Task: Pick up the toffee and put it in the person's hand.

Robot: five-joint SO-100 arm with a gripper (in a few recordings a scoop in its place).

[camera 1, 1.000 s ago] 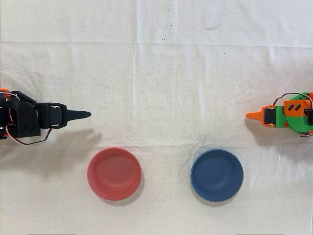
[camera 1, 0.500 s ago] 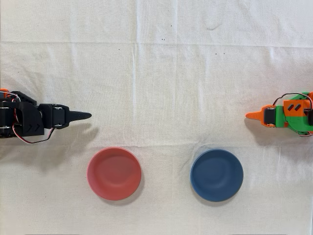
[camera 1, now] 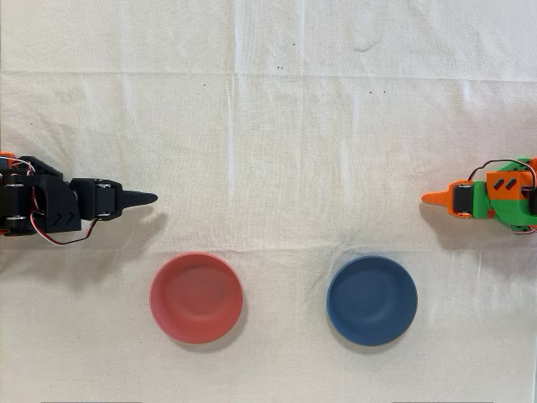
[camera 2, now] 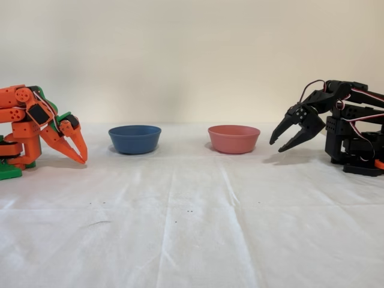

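Over 1 s the black arm (camera 1: 50,208) barely shifted near its base, jaws partly open and empty; no toffee or hand showed on the counter (camera 1: 277,151), so pickup hadn't started.

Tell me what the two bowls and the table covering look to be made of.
Red bowl and blue bowl: probably matte plastic or melamine, given the even colour, smooth walls and lack of sharp glare. Table covering: white woven cloth, with fold creases and fine wrinkles visible in both views.
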